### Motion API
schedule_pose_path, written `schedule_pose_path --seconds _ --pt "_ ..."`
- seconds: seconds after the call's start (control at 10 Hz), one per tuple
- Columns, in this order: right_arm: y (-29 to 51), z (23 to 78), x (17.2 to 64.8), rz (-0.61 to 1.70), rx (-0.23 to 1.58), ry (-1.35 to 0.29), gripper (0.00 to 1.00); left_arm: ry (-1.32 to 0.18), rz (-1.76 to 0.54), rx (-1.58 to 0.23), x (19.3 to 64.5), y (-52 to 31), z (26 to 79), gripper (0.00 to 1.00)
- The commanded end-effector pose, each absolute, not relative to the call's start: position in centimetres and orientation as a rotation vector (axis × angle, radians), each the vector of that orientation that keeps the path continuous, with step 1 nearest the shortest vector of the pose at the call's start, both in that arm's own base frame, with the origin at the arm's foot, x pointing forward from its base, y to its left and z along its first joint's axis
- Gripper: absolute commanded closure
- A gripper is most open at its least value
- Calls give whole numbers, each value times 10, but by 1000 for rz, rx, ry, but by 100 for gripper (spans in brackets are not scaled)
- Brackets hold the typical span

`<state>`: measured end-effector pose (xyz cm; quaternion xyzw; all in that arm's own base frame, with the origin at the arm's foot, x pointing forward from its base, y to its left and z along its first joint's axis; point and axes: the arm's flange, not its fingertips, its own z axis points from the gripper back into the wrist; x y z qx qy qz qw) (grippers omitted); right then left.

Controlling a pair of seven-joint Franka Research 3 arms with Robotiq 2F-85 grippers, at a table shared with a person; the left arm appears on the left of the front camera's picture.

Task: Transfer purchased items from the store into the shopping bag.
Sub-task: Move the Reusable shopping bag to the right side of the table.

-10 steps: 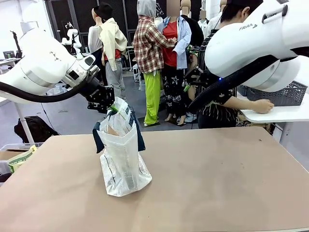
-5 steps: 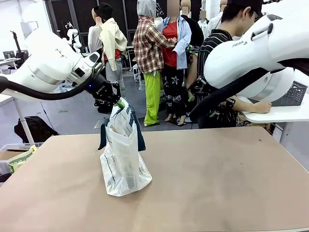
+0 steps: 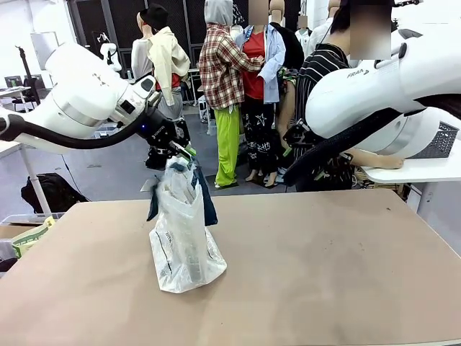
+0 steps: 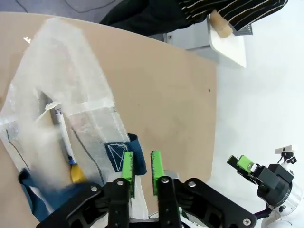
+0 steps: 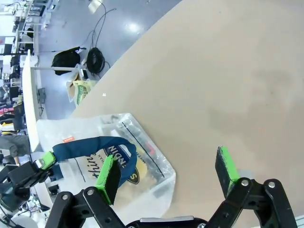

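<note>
Brown tabletop [image 3: 324,267] carries a tall translucent white plastic shopping bag [image 3: 181,238] with navy strap handles, standing left of centre with packaged goods [image 4: 75,172] showing through it. Above its mouth, the left gripper [image 3: 181,150] has its green pads a narrow gap apart, nothing between them. At about the same height, the right gripper [image 5: 167,172] is spread wide.

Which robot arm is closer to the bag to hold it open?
Left. The left gripper sits right at the shopping bag top by its navy handle, while the right gripper hangs open above the table, away from it.
</note>
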<state>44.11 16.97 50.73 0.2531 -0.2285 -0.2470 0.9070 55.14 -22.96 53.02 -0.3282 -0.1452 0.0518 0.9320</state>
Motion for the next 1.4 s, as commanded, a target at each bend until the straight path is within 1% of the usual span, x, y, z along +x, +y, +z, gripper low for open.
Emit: schedule_pose_path --seconds 0.0,0.2,0.5,0.8,1.0,1.1,1.2,1.3 --pt "173 502 440 -546 516 -493 0 -304 123 -650 558 -237 533 32" --pt "175 503 440 -552 513 -496 0 -307 137 -616 560 -247 533 32" --pt "176 501 440 -551 514 -494 0 -332 131 -479 557 -257 538 32" --pt "177 498 444 -534 522 -487 0 -401 129 -241 554 -276 559 32" --pt "176 495 446 -537 532 -481 0 -366 175 -128 556 -282 564 32" --pt "176 494 446 -538 535 -476 0 -355 203 -91 555 -286 565 13" --pt "178 493 448 -542 538 -467 0 -355 230 -57 553 -287 566 0" --pt "198 493 447 -488 502 -456 0 -360 252 -56 553 -284 567 0"
